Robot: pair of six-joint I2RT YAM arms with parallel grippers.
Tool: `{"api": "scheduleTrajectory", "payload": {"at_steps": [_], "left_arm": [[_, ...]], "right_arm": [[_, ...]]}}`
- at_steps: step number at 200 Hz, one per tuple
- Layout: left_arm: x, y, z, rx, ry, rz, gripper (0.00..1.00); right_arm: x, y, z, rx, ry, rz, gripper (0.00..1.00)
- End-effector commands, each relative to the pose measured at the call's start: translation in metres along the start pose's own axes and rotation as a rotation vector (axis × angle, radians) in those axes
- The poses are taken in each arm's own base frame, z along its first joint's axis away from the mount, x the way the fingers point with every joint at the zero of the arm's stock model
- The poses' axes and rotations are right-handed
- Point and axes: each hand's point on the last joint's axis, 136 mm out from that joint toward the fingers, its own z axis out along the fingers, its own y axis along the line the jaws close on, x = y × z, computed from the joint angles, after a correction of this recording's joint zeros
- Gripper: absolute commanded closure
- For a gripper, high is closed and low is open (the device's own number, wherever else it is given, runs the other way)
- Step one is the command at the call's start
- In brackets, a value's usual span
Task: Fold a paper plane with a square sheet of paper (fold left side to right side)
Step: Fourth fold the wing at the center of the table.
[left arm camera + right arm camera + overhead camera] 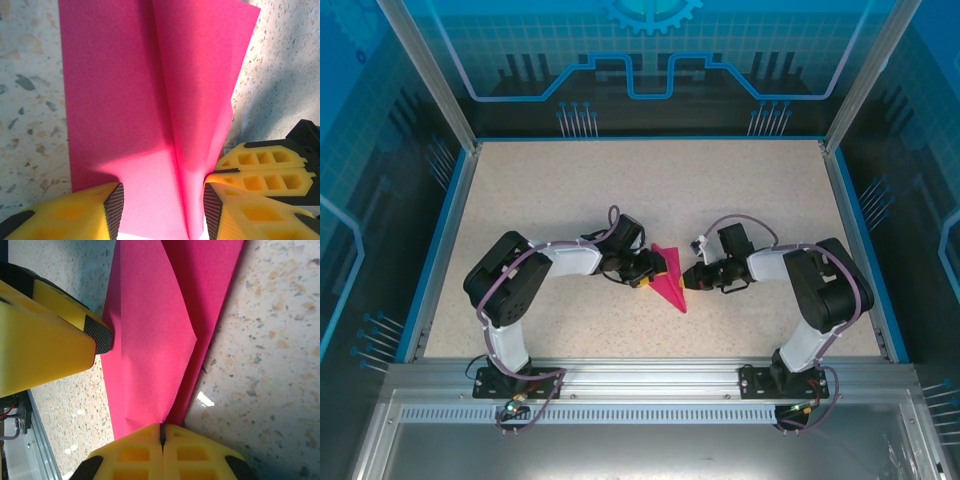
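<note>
The square sheet of paper (pixel 672 285) is magenta and creased into a narrow pointed shape at the table's centre, its tip toward the near edge. My left gripper (pixel 655 268) stands open over its left side. In the left wrist view the paper (pixel 125 100) lies flat between the two dark pads (pixel 114 210), with one flap rising along a crease beside the right pad. My right gripper (pixel 161 427) is shut, and the raised flap of the paper (pixel 150 340) runs into the seam of its tips. Its yellow fingers (pixel 260 170) show at the flap's right edge.
The speckled tabletop (pixel 570 190) has a blue rim (pixel 440 250) on three sides and an aluminium rail (pixel 640 372) at the near edge where both arm bases are bolted. A yellow finger of the left gripper (pixel 50 345) rests against the paper's left edge.
</note>
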Motion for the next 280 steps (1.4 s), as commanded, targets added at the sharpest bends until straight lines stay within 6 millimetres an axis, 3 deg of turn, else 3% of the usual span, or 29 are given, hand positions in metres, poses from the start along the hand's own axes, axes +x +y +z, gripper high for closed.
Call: {"api": "scheduleTrajectory", "payload": {"at_steps": [1, 56, 74, 109, 151, 280], "left_arm": [[0.009, 0.019, 0.008, -0.076, 0.030, -0.017, 0.50], [-0.004, -0.019, -0.022, -0.053, -0.027, 0.083, 0.50], [-0.006, -0.033, -0.026, -0.021, -0.029, 0.102, 0.55], [-0.007, -0.053, -0.010, 0.038, 0.026, 0.119, 0.72], [-0.008, -0.062, 0.014, 0.043, 0.073, 0.127, 0.74], [-0.005, -0.001, 0.042, -0.138, 0.086, 0.075, 0.74]], "right_arm": [[0.010, -0.013, 0.004, 0.036, 0.043, 0.029, 1.00], [0.019, -0.022, 0.005, 0.087, 0.078, 0.073, 1.00], [0.020, -0.023, 0.006, 0.094, 0.088, 0.078, 1.00], [0.021, -0.024, 0.007, 0.096, 0.091, 0.081, 1.00], [0.021, -0.023, 0.007, 0.096, 0.095, 0.078, 1.00], [0.020, -0.019, 0.006, 0.091, 0.098, 0.068, 1.00]]}}
